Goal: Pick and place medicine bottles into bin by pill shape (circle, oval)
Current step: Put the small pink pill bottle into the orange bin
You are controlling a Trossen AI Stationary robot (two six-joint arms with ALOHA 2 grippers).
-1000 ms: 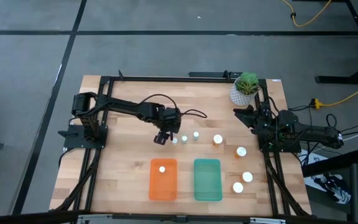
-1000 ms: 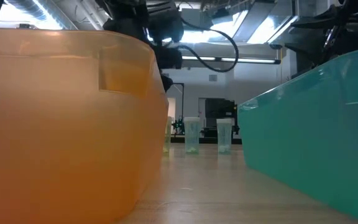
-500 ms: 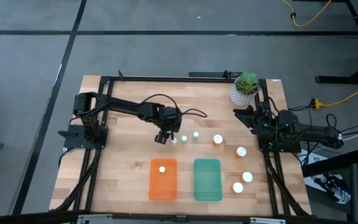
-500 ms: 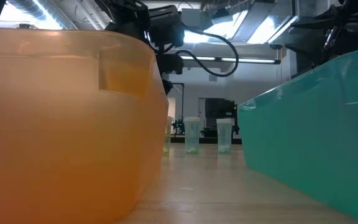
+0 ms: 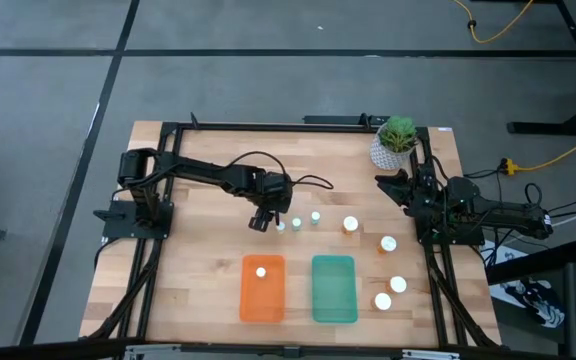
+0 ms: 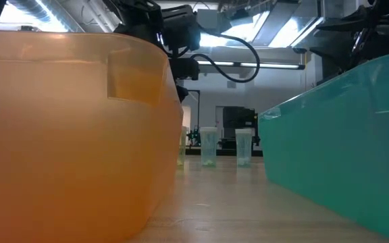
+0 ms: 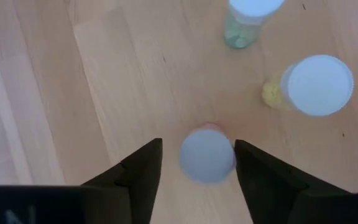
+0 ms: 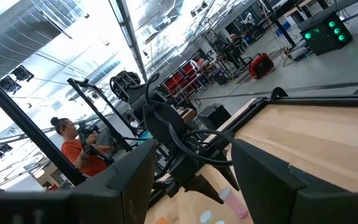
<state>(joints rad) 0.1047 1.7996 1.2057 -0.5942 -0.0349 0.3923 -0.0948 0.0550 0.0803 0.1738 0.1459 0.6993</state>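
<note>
In the left wrist view a tiny bottle with a white cap (image 7: 207, 155) stands upright on the wood. My left gripper (image 7: 197, 144) points down over it, open, one finger on either side of the cap. Two more tiny bottles (image 7: 316, 84) (image 7: 247, 18) stand beyond it. From above, my left gripper (image 5: 260, 222) sits far of the orange bin (image 5: 263, 295), which holds one bottle (image 5: 261, 271). The teal bin (image 5: 334, 290) lies beside it. Larger bottles (image 5: 350, 224) (image 5: 388, 243) (image 5: 398, 285) stand to the right. My right gripper (image 8: 194, 168) waits open at the right edge.
A potted plant (image 5: 396, 140) stands at the far right corner. Black frame rails (image 5: 268, 125) run round the table. In the low view the orange bin's wall (image 6: 66, 135) and the teal bin's wall (image 6: 343, 135) fill the foreground. A person shows in the room beyond.
</note>
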